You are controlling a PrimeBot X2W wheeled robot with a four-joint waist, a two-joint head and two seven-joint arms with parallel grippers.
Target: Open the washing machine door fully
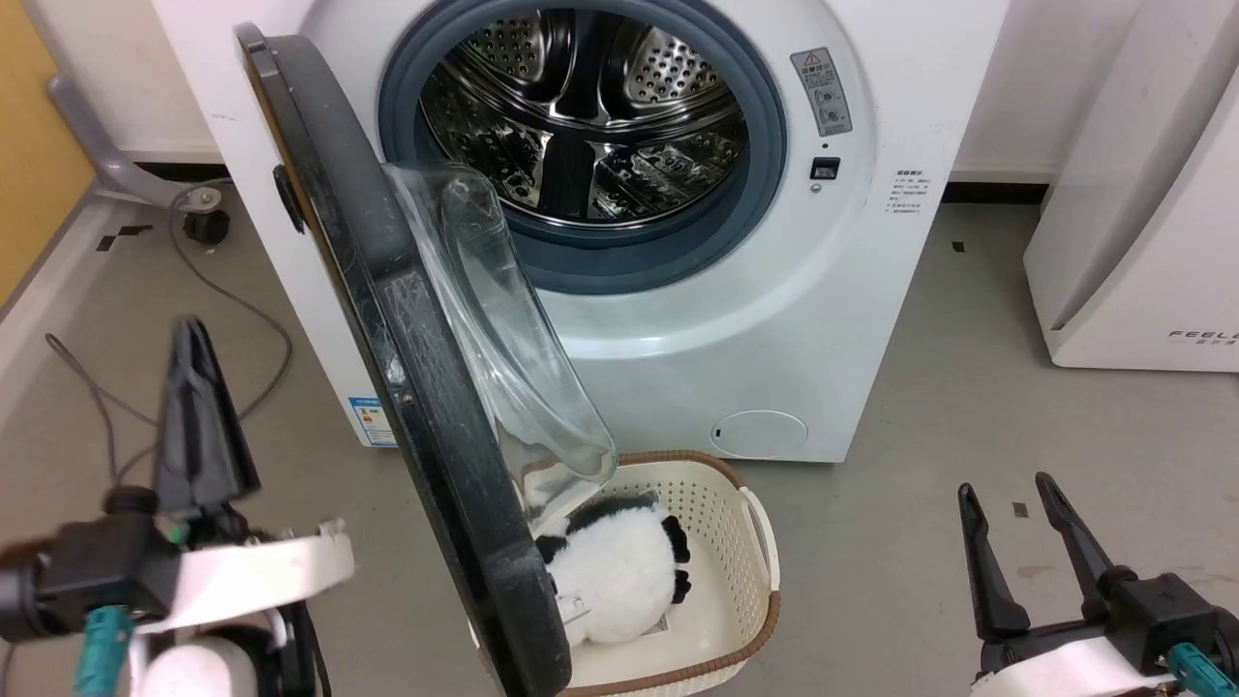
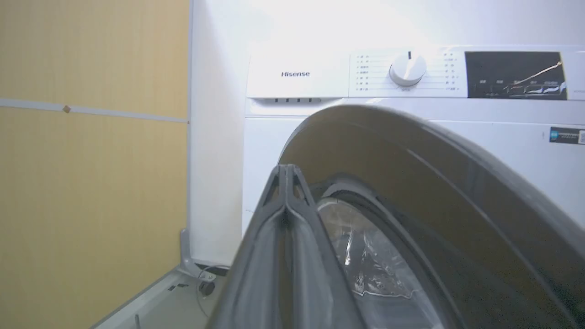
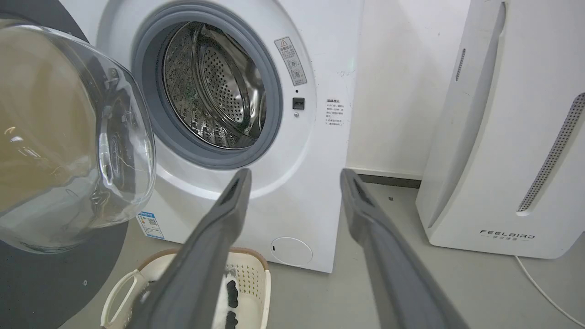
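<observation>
The washing machine door (image 1: 426,407) is swung out from the washing machine (image 1: 823,319); before the machine, jaws of the left gripper (image 1: 191,334) are clenched on nothing, those of the right gripper (image 1: 1005,484) are released

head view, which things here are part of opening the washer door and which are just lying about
For the job: washing machine door, washing machine, left gripper (shut, beside the door), right gripper (open).
Lying about: basket, plush toy inside it, white appliance at the right.
</observation>
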